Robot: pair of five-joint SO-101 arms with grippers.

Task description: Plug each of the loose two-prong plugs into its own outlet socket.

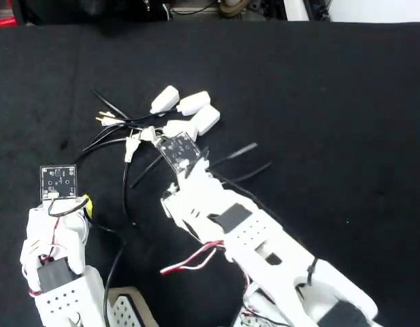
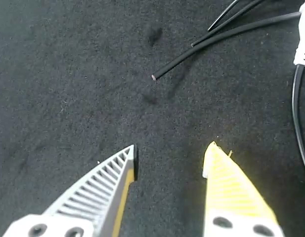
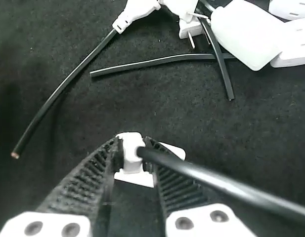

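My right gripper (image 3: 130,143) is shut on a white two-prong plug (image 3: 128,159), whose black cable (image 3: 216,185) runs back past the fingers. Beyond it lie white outlet sockets (image 3: 246,32), grouped together on the black table. Just before them rests a loose plug with bare prongs (image 3: 188,28), and another white plug (image 3: 137,12) lies farther along on its cable. In the high view the sockets (image 1: 194,103) sit just past the right arm (image 1: 230,225), among tangled cables (image 1: 118,126). My left gripper (image 2: 169,153) is open over bare cloth, with a cut cable end (image 2: 153,77) ahead of it.
A black cloth (image 1: 332,102) covers the table, with wide free room on the right and at the back. Loose black cable pieces (image 1: 240,153) lie right of the right arm. A white plug (image 2: 303,49) shows at the left wrist view's edge.
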